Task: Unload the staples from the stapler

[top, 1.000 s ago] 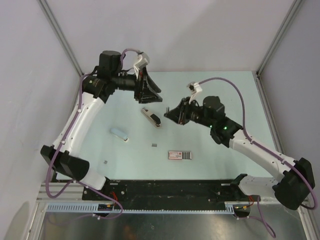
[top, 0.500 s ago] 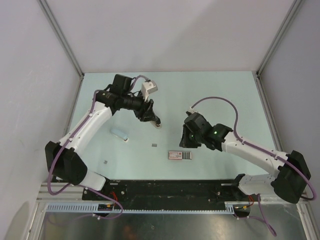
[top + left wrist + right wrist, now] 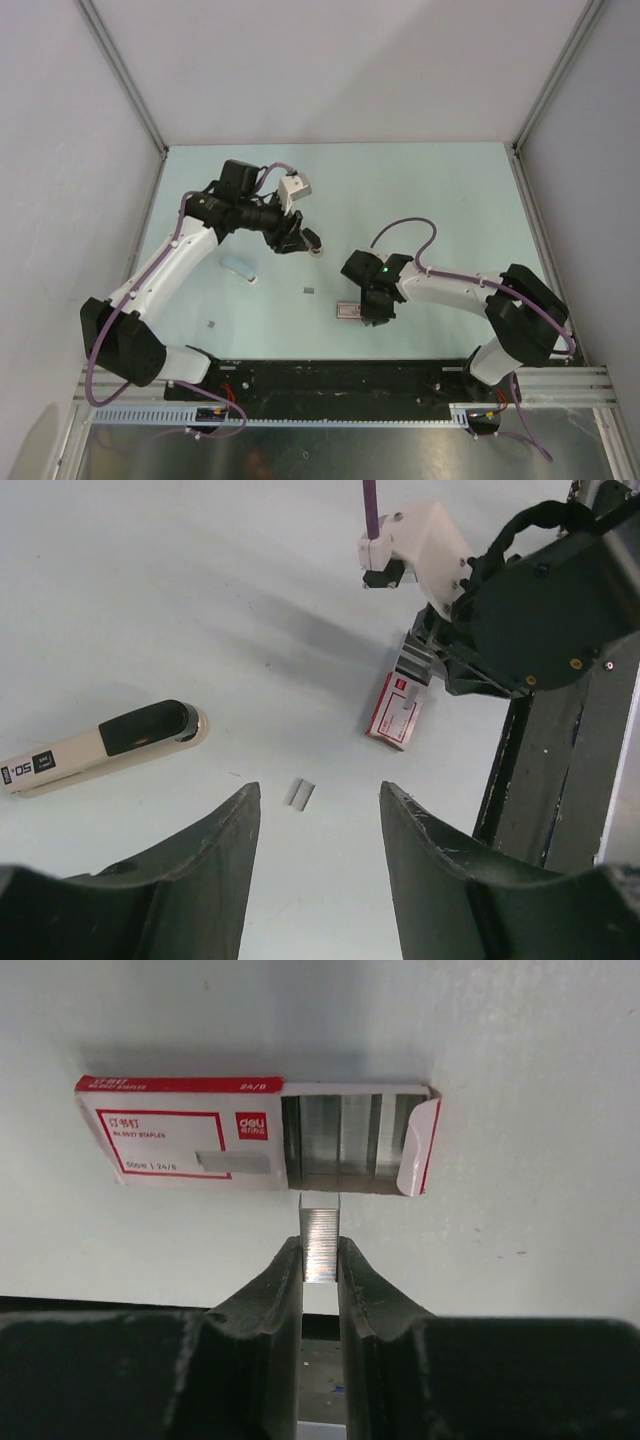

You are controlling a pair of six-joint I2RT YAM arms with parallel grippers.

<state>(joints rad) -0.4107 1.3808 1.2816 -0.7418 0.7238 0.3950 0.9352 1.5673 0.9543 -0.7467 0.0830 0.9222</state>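
Note:
The stapler (image 3: 100, 750), pale with a black patch, lies flat on the table, left of and beyond my left fingers. From above only its dark end (image 3: 314, 244) shows beside my left gripper (image 3: 296, 240). That gripper (image 3: 320, 792) hangs open above the table, holding nothing. A short strip of staples (image 3: 301, 793) lies loose between its fingertips, farther out, and shows from above as a grey bit (image 3: 310, 290). My right gripper (image 3: 320, 1260) is shut on another strip of staples (image 3: 320, 1235), just in front of the open end of a pink-and-white box (image 3: 180, 1140).
The pink-and-white box (image 3: 347, 311) lies near the table's front, its open end full of staple strips (image 3: 345, 1145), with my right gripper (image 3: 374, 308) over it. A pale blue object (image 3: 238, 266) and a tiny grey bit (image 3: 211, 325) lie at the left. A black rail (image 3: 560, 780) runs along the near edge.
My left gripper swung in and down beside the stapler, its jaws narrowing slightly. My right arm moved toward the near edge, from right of the stapler to the box.

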